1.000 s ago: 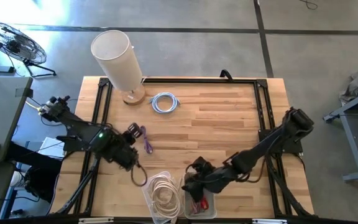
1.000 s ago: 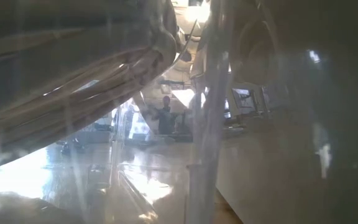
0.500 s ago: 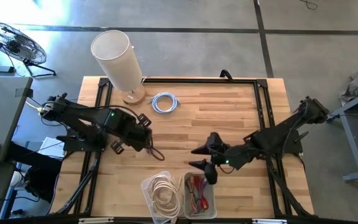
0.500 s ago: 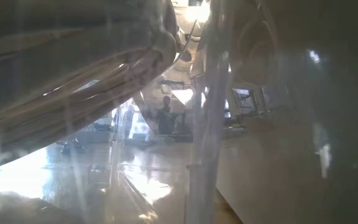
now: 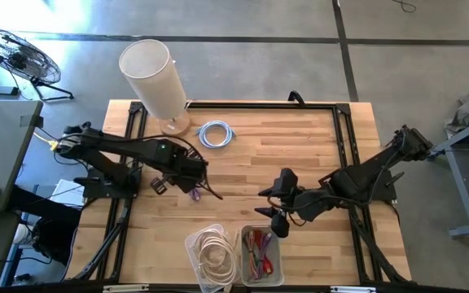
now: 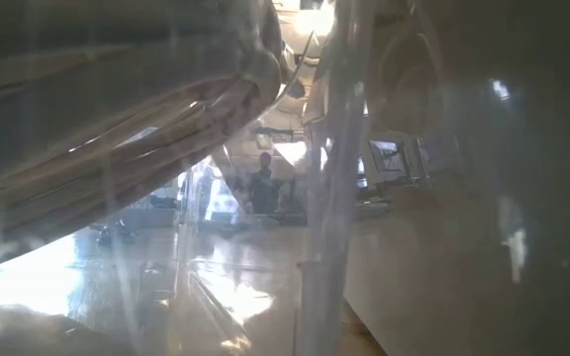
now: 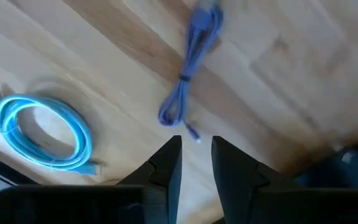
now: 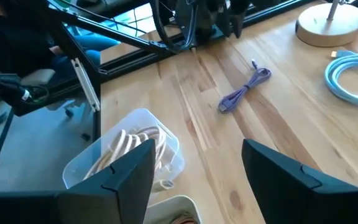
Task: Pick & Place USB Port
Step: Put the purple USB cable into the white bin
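A small purple cable bundle (image 7: 188, 74) lies flat on the wooden table (image 5: 300, 155), also seen as the purple cable (image 8: 244, 87) and, partly under the left arm, the cable (image 5: 194, 194). My left gripper (image 7: 196, 146) hovers above it, open with a narrow gap, with the cable's thin end just beyond the fingertips; the gripper (image 5: 194, 179) sits left of the table's middle. My right gripper (image 8: 197, 168) is partly open and holds nothing; it (image 5: 269, 207) floats above the table beyond the bins.
Two clear bins stand at the near edge: one with white cables (image 5: 212, 252), one with red cables (image 5: 260, 254). A light blue cable coil (image 5: 216, 134) and a lamp (image 5: 155, 77) are near the far edge. The low view looks through a bin wall (image 6: 265, 198).
My right gripper has risen from above the bin with red cables and moved toward the far edge. My left arm has stretched toward the table's right, bringing its gripper over the purple cable. The cable has stayed where it was.
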Robot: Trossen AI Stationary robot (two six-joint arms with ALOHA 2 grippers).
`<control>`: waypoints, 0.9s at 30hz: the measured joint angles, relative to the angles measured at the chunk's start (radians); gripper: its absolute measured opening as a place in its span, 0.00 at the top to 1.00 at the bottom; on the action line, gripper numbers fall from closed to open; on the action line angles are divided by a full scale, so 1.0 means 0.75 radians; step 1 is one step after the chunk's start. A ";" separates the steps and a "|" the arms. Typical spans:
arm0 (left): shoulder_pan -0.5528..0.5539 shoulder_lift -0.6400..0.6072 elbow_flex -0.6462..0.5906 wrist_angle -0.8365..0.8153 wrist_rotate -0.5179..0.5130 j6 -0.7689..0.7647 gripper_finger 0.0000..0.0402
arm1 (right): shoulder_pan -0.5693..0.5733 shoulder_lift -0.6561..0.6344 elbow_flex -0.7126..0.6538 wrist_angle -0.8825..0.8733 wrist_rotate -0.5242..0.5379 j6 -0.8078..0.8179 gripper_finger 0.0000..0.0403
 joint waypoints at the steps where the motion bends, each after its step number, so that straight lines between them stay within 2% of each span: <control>1: 0.007 0.002 -0.023 0.005 -0.012 0.041 0.79 | 0.000 0.000 0.000 -0.002 0.000 -0.002 0.42; 6: 0.044 0.006 -0.157 0.036 -0.019 0.224 0.79 | -0.012 -0.008 0.000 -0.019 -0.004 -0.032 0.42; 10: 0.074 0.007 -0.272 0.175 0.124 0.311 0.79 | -0.026 -0.036 0.000 -0.054 0.012 -0.031 0.42; 13: 0.111 0.006 -0.332 0.293 0.276 0.313 0.79 | -0.036 -0.044 0.000 -0.055 0.034 -0.032 0.42; 15: 0.134 0.007 -0.366 0.377 0.321 0.286 0.79 | -0.043 -0.045 0.000 -0.058 0.033 -0.031 0.42; 18: 0.171 0.007 -0.375 0.456 0.345 0.233 0.79 | -0.061 -0.047 0.000 -0.055 0.019 -0.026 0.42; 27: 0.270 0.006 -0.375 0.478 0.419 0.203 0.79 | -0.097 -0.047 0.000 -0.023 -0.019 -0.003 0.42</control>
